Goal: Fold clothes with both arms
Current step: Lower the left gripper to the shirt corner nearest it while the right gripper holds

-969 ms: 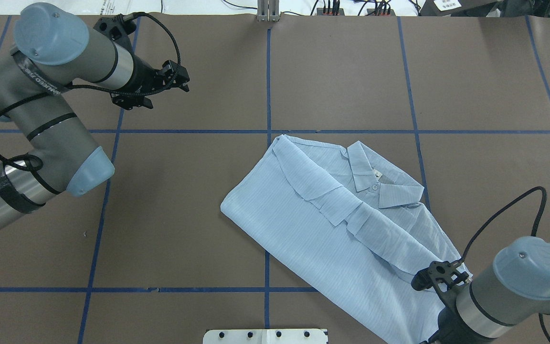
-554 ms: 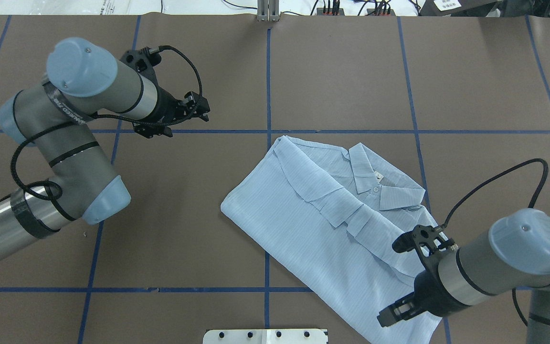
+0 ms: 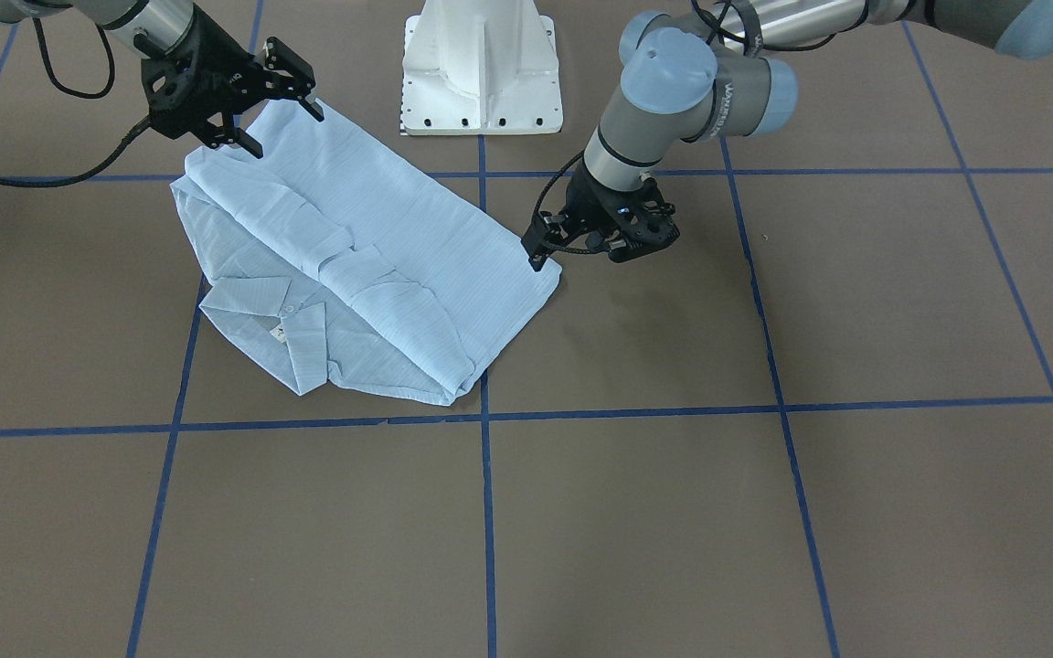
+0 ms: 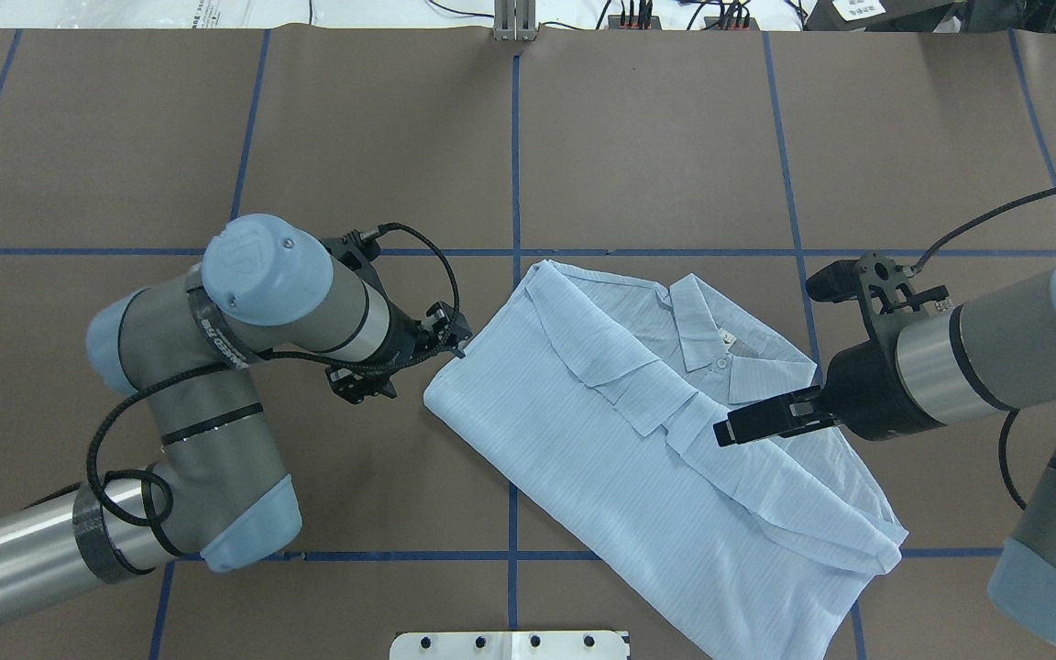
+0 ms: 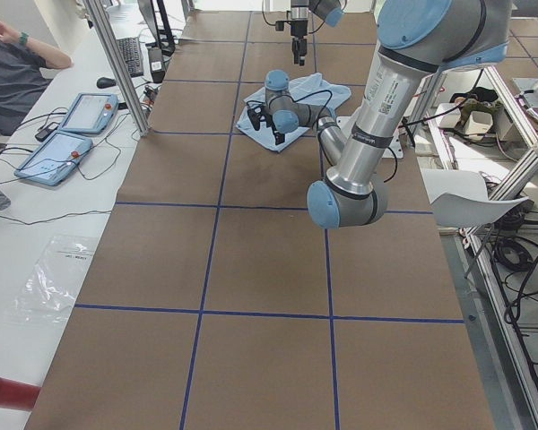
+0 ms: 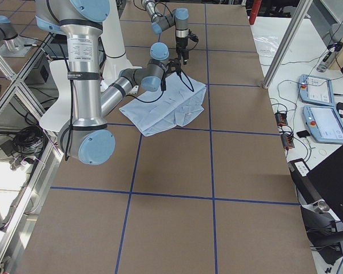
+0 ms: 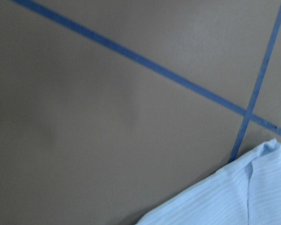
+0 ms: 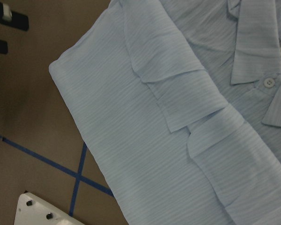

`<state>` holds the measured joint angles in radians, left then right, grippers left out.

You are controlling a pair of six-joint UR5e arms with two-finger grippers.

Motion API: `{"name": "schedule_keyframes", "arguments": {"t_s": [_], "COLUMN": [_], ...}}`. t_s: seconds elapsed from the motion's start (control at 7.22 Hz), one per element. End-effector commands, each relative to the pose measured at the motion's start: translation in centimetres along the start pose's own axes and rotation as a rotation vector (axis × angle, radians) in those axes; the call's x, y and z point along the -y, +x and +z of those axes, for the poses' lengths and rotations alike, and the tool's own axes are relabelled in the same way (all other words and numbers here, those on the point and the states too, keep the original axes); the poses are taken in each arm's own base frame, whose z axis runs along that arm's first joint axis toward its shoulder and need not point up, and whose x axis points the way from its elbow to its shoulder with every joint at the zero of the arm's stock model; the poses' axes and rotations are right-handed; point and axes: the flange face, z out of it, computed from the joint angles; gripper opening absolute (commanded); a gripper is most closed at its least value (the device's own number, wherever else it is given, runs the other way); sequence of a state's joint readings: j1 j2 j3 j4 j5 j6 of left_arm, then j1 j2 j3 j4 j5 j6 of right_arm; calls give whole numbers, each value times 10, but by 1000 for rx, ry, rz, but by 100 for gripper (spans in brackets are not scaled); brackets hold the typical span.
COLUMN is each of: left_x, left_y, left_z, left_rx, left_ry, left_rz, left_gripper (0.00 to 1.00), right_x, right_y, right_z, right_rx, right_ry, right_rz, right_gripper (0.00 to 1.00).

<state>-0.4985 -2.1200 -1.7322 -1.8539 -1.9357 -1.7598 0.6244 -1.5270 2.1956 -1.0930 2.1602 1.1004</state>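
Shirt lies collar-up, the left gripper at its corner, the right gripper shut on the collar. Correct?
No: the right gripper is open above the shirt, holding nothing, per the front-facing view. Collar up and left gripper at the corner are right.

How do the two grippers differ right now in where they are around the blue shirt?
The left gripper is low beside the shirt's corner, the one far from the collar, over bare table. The right gripper hangs higher, above the shirt itself. The left gripper's wrist camera sees mostly table, while the right gripper's sees mostly fabric. Both grippers are black, look open and hold nothing.
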Motion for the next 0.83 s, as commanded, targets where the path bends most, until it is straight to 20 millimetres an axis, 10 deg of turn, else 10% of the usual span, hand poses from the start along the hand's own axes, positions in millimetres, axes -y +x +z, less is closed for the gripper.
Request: {"name": "schedule_keyframes", "arguments": {"t_s": [0.0, 0.69], "left_x": [-20, -17], "left_y": [-7, 6], "left_z": [33, 46], "left_rx": [46, 52], "left_ry": [20, 44], "left_rz": [-8, -10], "left_gripper": [92, 78], "right_x": [7, 7], "right_y": [3, 6], "right_z": [-7, -6], "right_rx": [8, 2], "right_ry": [23, 25], "right_rz": [2, 8], "right_gripper": [100, 100]}}
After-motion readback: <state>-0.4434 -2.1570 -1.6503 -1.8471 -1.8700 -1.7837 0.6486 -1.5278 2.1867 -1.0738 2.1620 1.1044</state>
